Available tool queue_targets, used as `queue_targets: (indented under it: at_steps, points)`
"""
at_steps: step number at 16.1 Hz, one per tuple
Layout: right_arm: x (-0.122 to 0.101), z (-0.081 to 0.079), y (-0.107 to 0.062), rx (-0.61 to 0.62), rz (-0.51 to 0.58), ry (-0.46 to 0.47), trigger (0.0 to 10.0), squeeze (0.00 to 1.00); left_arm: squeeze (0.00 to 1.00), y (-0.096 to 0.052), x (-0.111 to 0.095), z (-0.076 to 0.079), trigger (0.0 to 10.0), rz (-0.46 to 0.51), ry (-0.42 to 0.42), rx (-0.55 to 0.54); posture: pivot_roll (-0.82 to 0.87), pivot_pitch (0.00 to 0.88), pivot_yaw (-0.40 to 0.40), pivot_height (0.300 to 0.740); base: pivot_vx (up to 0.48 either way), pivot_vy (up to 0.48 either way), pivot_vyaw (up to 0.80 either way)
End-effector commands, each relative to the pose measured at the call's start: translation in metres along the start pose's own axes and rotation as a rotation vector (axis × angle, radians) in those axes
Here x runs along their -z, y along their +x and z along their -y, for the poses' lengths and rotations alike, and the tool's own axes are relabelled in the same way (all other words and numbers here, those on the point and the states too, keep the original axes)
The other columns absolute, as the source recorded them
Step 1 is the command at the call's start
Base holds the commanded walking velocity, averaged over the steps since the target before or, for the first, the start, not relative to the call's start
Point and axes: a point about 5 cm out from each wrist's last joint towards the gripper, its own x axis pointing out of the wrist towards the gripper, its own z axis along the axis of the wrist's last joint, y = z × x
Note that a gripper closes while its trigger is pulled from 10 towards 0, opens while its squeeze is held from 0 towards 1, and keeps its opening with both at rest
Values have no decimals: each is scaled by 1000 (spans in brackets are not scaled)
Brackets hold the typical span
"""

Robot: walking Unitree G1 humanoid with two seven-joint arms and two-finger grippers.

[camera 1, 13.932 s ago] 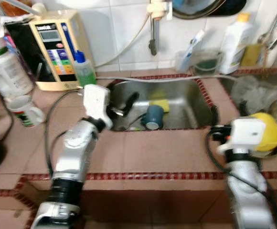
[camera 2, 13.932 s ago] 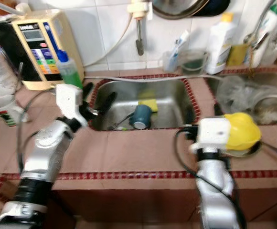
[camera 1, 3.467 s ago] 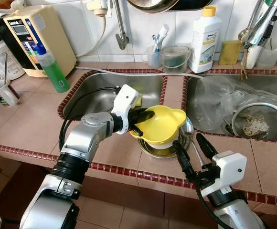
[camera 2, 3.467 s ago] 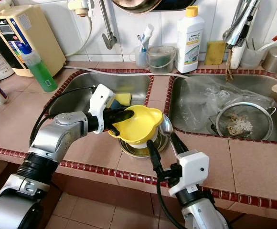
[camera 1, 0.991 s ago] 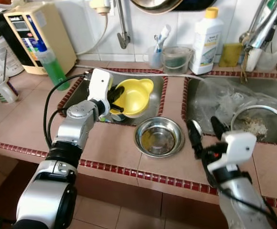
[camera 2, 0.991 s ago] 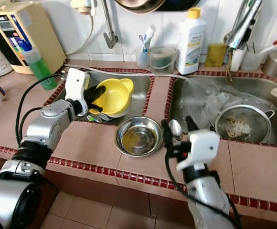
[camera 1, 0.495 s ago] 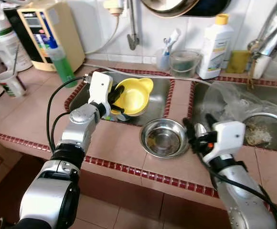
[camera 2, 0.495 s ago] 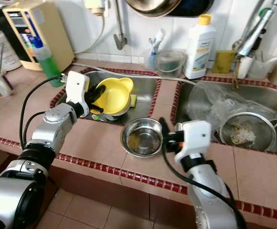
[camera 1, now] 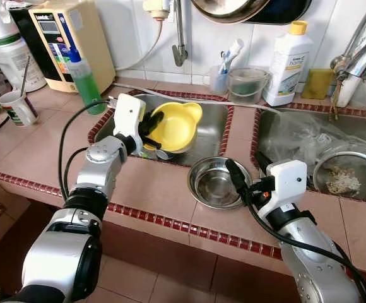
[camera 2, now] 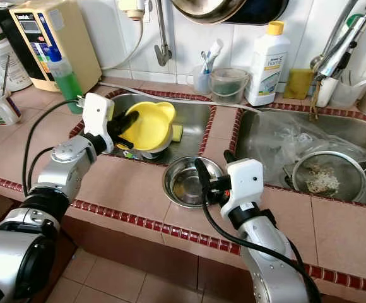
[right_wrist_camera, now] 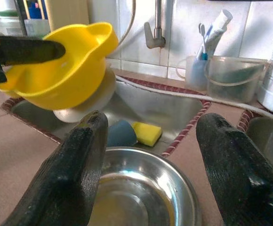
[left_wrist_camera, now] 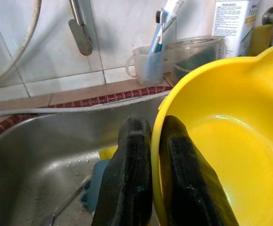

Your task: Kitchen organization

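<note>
yellow bowl (camera 1: 173, 126), tilted, held over the left sink basin (camera 1: 205, 136); our left gripper (left_wrist_camera: 148, 155) is clamped on its rim, one finger inside and one outside. steel bowl (camera 1: 214, 183), upright on the tiled counter (camera 1: 151, 189) just in front of the strip between the two basins; our right gripper (right_wrist_camera: 148, 155) sits at its near rim, fingers spread wide, holding nothing. we note a blue cup (right_wrist_camera: 121, 133) and yellow sponge (right_wrist_camera: 147, 133) lying in the left basin, and a green soap bottle (camera 1: 83, 81) beside it.
</note>
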Motion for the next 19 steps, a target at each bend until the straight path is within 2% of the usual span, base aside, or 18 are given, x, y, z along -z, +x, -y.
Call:
queue_targets:
  at_steps: [1,12,17,19]
  points:
    - [-8,-4,2,-11,39,-5,10000,0,0,2,-10,-2,10000,24,-8,11,-173,0,83,740,0,0,0]
    - [-10,-4,4,-8,57,-14,10000,0,0,3,-7,-1,10000,25,-16,33,-173,10,82,740,0,363,0]
    - [-5,-5,7,2,33,-4,10000,0,0,4,-9,6,10000,43,58,44,-170,10,83,740,0,0,0]
    - [-5,-4,8,7,29,-2,10000,0,0,4,-9,7,10000,48,76,47,-168,11,82,740,0,0,-722]
